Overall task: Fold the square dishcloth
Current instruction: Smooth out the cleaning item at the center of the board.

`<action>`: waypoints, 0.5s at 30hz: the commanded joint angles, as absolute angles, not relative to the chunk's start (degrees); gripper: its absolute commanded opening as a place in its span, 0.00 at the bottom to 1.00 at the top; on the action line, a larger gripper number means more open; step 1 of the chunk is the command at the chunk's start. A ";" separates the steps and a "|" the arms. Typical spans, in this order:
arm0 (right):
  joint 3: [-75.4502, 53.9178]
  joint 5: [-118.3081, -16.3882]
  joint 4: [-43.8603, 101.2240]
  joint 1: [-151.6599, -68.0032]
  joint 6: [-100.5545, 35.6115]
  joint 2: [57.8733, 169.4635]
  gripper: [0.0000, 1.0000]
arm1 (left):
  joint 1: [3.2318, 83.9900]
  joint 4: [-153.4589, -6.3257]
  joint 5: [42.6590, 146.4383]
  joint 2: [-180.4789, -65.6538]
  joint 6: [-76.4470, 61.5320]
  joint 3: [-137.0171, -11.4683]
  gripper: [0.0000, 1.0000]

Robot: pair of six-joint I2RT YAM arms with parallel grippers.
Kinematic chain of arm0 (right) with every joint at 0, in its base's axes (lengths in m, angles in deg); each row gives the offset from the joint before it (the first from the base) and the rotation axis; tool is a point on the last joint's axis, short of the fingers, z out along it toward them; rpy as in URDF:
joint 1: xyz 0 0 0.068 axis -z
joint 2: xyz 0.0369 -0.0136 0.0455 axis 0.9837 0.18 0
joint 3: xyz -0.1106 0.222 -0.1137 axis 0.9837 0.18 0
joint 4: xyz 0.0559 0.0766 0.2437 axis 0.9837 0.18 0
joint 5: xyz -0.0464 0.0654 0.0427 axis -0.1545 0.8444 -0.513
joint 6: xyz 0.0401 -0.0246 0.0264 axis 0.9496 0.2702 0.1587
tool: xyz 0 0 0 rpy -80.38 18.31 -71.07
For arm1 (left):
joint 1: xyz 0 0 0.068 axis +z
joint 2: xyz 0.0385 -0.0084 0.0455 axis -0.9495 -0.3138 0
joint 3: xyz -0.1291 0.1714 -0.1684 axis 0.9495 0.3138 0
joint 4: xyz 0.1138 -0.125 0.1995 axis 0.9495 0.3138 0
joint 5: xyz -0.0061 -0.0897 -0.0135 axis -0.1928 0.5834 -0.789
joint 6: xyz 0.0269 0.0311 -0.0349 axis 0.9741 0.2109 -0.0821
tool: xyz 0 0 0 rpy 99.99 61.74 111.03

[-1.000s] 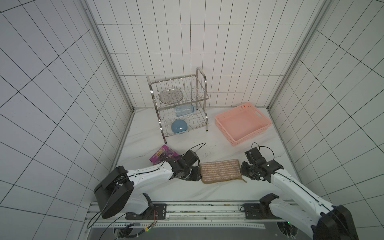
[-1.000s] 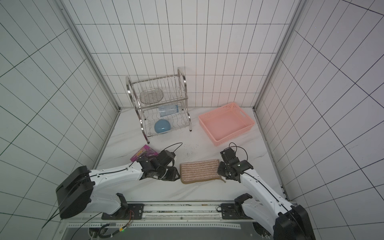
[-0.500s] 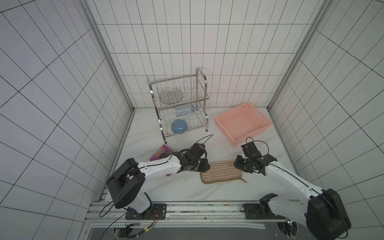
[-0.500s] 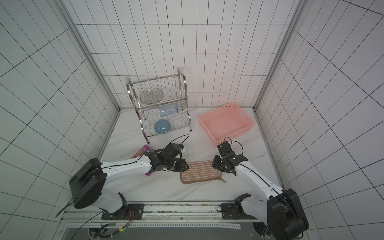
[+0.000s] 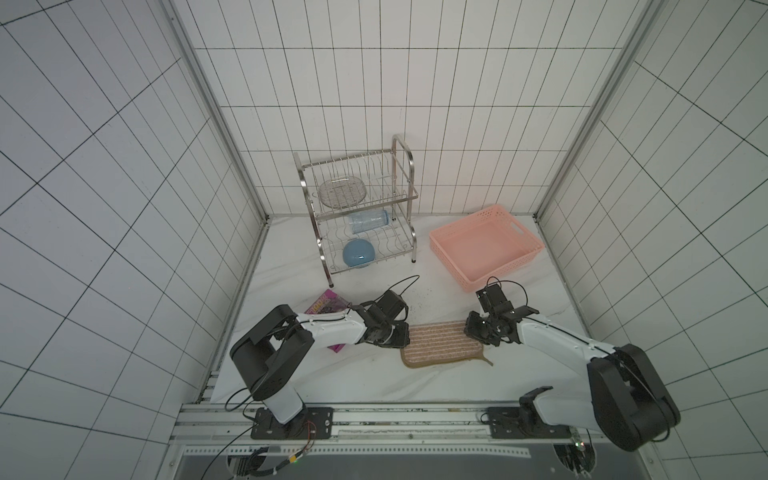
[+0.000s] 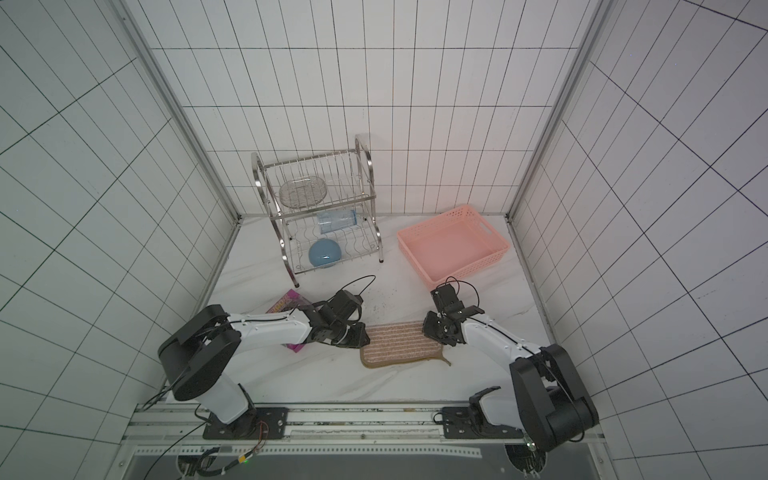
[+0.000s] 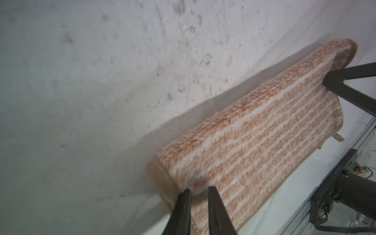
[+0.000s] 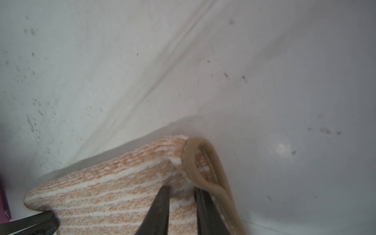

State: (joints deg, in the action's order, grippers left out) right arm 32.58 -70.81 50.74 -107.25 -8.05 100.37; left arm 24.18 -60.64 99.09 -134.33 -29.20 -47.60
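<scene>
Left gripper, right gripper — both part open at the square dishcloth.

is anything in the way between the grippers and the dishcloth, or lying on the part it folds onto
Nothing visible. The left gripper and right gripper are each part open at a far corner of the square dishcloth, and its striped top is bare.

My left gripper is part open at the square dishcloth's brown-hemmed end at the frame's bottom; the striped cloth runs toward the upper right over the speckled white table.
</scene>
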 commanded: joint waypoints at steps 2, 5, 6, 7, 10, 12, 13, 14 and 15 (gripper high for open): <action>33.44 -71.67 53.00 -106.78 -8.91 99.27 0.31 | 24.16 -61.45 99.06 -135.32 -28.36 -46.97 0.20; 30.99 -73.10 57.64 -106.70 -10.93 96.51 0.37 | 24.16 -60.96 99.19 -134.03 -28.21 -47.39 0.22; 30.08 -73.74 59.09 -106.75 -11.45 95.55 0.39 | 24.16 -60.77 99.15 -133.31 -28.23 -47.51 0.23; 29.67 -74.04 60.22 -106.76 -11.84 94.52 0.41 | 24.16 -60.49 99.07 -132.40 -28.29 -47.77 0.24; 29.05 -74.89 62.69 -106.70 -12.34 91.86 0.45 | 24.16 -59.39 98.51 -129.71 -28.35 -48.68 0.30; 29.27 -74.95 63.76 -106.48 -12.32 90.59 0.48 | 24.16 -58.52 97.99 -128.03 -28.59 -49.38 0.33; 29.76 -74.88 64.08 -106.45 -12.15 90.00 0.49 | 24.16 -58.07 97.70 -127.33 -28.90 -49.61 0.34; 30.38 -74.70 64.16 -106.28 -11.95 89.61 0.49 | 24.16 -57.79 97.56 -126.68 -29.24 -49.65 0.35; 31.14 -74.47 64.18 -106.04 -11.70 89.13 0.50 | 24.16 -57.71 97.53 -126.05 -29.53 -49.54 0.35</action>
